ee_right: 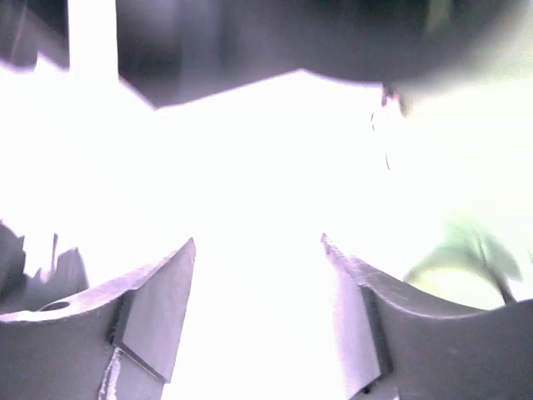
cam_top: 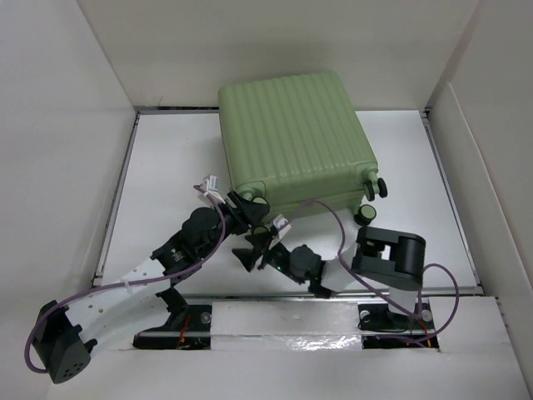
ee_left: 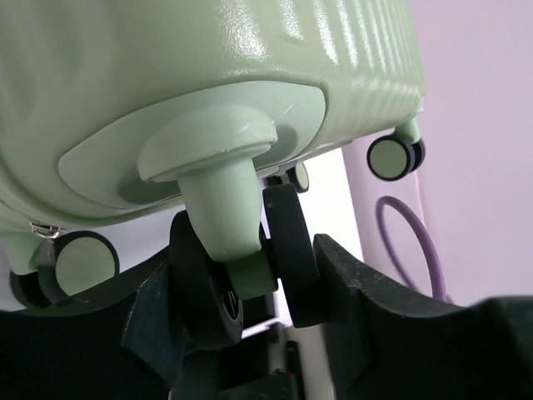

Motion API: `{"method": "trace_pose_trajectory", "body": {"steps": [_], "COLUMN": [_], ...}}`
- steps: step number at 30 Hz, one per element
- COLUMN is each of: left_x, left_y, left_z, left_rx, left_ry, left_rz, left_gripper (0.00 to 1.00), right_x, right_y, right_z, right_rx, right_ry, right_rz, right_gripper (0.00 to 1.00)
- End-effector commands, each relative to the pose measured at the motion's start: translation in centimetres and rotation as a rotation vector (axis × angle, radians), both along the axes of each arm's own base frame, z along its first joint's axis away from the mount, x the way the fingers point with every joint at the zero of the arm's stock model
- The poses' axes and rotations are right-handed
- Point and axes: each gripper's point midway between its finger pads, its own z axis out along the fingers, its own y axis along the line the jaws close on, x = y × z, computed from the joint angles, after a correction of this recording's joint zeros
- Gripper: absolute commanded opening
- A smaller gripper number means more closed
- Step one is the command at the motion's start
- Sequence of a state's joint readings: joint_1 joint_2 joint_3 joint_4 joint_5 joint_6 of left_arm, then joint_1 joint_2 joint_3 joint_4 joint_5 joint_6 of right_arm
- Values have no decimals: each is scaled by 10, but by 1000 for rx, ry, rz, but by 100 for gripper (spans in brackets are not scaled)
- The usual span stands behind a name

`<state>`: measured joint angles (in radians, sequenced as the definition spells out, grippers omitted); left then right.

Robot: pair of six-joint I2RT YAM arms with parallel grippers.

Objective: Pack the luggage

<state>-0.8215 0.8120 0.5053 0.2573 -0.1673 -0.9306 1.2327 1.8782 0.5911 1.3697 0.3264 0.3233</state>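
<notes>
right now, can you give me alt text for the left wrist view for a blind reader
Close-up from the left gripper: its two black fingers clamp a twin caster wheel under a corner of the light-green ribbed luggage, which fills the upper frame. Other wheels and a purple cable show behind.

White table (cam_top: 166, 158); white panel walls (cam_top: 50, 125) on three sides; dark seam (cam_top: 175, 108) along back edge.
</notes>
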Motion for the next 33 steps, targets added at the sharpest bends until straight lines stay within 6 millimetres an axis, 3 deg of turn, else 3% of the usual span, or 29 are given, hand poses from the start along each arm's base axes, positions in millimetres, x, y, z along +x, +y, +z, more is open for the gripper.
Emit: {"method": "trace_pose_trajectory", "body": {"steps": [1, 2, 5, 7, 8, 9, 10, 11, 12, 13, 14, 15, 16, 18, 19, 21, 22, 23, 24, 25, 26, 27, 28, 31, 33], "left_x": [-36, -34, -30, -27, -25, -25, -22, -18, -15, -12, -10, -5, -5, -7, -7, -11, -12, -13, -17, -18, -19, -22, -23, -24, -21], "left_y": [3, 6, 14, 17, 18, 16, 17, 20, 24, 29, 34, 48, 54, 72, 76, 91, 94, 97, 102, 102, 102, 98, 96, 91, 89], "left_z": [157, 154, 136, 133, 131, 125, 121, 116, 105, 98, 91, 84, 73, 70, 59, 55, 42, 40, 28, 14, 5, -5, -21, -53, -62], "left_rx": [-299, -277, -221, -205, -191, -157, -134, -110, -69, -36, -14, 9, 24, 19, 26, 11, 24, 17, 36, 56, 67, 79, 101, 151, 159], "left_ry": [-391, -389, -347, -344, -343, -328, -314, -305, -269, -258, -245, -231, -211, -218, -208, -206, -189, -188, -163, -140, -126, -106, -79, -28, -20], "left_rz": [-133, -120, -105, -103, -114, -134, -132, -120, -104, -84, -63, 10, 36, 111, 129, 188, 198, 210, 216, 214, 204, 180, 165, 130, 132], "left_gripper": [36, 55, 81, 89, 94, 96, 98, 99, 99, 99, 99, 99, 98, 94, 91, 81, 74, 59, 53, 48, 36, 32, 30, 22, 21], "right_x": [-24, -26, -35, -38, -37, -36, -35, -33, -31, -29, -26, -24, -20, -10, -6, 1, 6, 8, 15, 18, 25, 29, 32, 37, 41], "right_y": [-37, -44, -62, -67, -72, -75, -77, -75, -77, -76, -72, -72, -72, -67, -61, -52, -49, -47, -48, -45, -44, -42, -37, -30, -26], "right_z": [70, 65, 31, 30, 46, 37, 42, 70, 61, 67, 86, 92, 98, 111, 107, 117, 111, 111, 112, 118, 112, 111, 117, 111, 114], "right_rx": [215, 186, 12, -36, -17, -83, -109, -73, -161, -187, -173, -184, -187, -185, -200, -177, -188, -189, -188, -172, -187, -195, -181, -215, -209], "right_ry": [-141, -135, -93, -89, -102, -94, -113, -138, -134, -145, -158, -173, -191, -198, -190, -196, -183, -179, -172, -163, -149, -138, -139, -123, -116], "right_rz": [21, 18, 16, 6, -2, -9, -12, -22, -29, -33, -45, -56, -75, -97, -84, -82, -91, -100, -124, -139, -150, -152, -145, -153, -168], "right_gripper": [69, 70, 76, 78, 79, 82, 83, 84, 86, 88, 89, 91, 92, 95, 96, 96, 96, 96, 100, 100, 100, 100, 100, 100, 99]}}
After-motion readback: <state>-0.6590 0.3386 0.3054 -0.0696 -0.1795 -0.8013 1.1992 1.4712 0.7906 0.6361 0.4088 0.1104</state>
